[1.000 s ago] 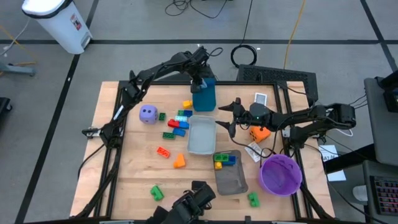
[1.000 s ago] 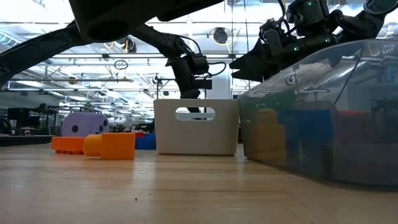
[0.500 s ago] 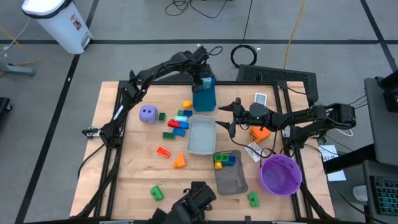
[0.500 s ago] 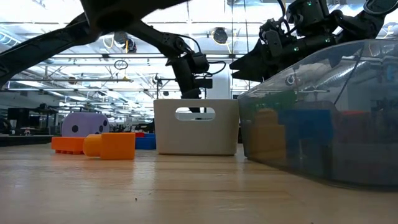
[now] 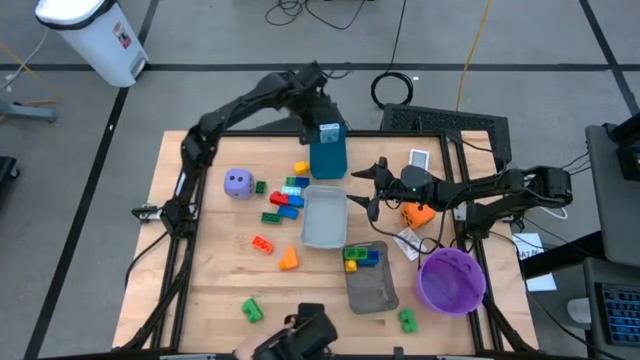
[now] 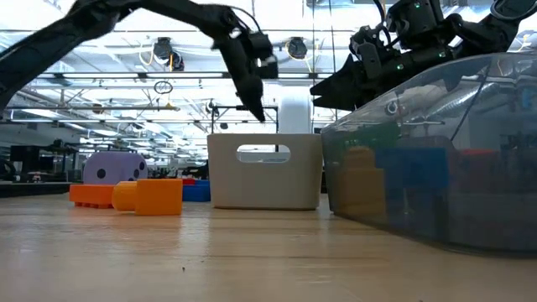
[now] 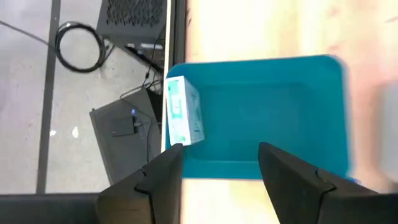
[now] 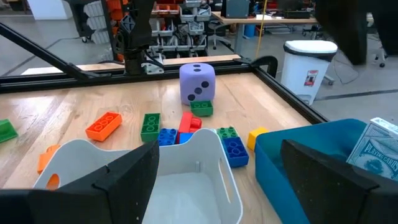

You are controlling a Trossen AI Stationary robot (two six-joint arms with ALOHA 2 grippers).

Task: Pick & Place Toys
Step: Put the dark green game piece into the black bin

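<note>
My left gripper point(image 7: 221, 149) hangs open above the blue bin point(image 7: 267, 112), holding nothing; in the high view it point(image 5: 318, 108) is over the bin's far end. A white card box point(image 7: 183, 112) stands against the bin's far wall. My right gripper point(image 8: 219, 149) waits open and level over the right rim of the white tray point(image 5: 324, 215). The toys lie about on the table: a purple die point(image 5: 238, 182), a cluster of bricks point(image 5: 288, 195), an orange brick point(image 5: 263, 242), green bricks point(image 5: 250, 310), and an orange die point(image 5: 418, 213) under the right arm.
A grey tray point(image 5: 372, 285) holds a few bricks point(image 5: 362, 257) at the near middle. A purple bowl point(image 5: 451, 280) stands at the near right. Another green brick point(image 5: 407, 319) lies by the near edge. Black frame rails run along the table's left and right sides.
My left gripper has risen out of the blue bin and drawn back toward the table's far edge. The white card box, covered by the gripper before, now shows at the bin's far wall.
</note>
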